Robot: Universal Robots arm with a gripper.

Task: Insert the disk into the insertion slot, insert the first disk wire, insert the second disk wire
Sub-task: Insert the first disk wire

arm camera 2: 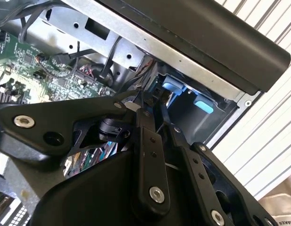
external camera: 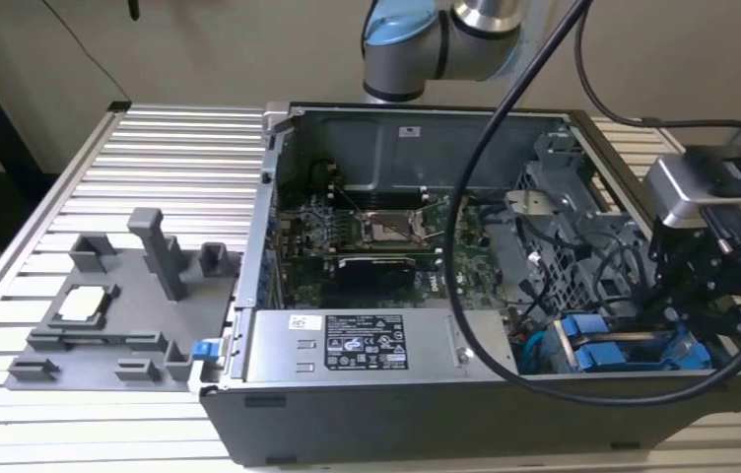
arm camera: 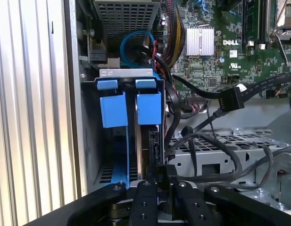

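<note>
Gripper [external camera: 709, 296], exterior view: hangs over the computer case [external camera: 344, 424] corner at the exterior view's right, disk [external camera: 614, 353] just below.
Second wrist view: fingers [arm camera 2: 146, 141] drawn close together, aimed toward blue tabs [arm camera 2: 173, 87].
First wrist view: fingers apparently pinching the disk's edge [arm camera: 162, 170]; disk [arm camera: 149, 109] seated on edge in insertion slot [arm camera: 126, 74], straight ahead, long axis running away from them.

Blue-framed disk [arm camera: 149, 110] inside insertion slot [arm camera: 126, 74]

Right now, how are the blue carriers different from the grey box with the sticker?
The blue carriers are bright blue plastic. The grey box is plain metal with a black-and-white sticker. The grey box is far bigger than the blue carriers. Both sit inside the open computer case.
</note>
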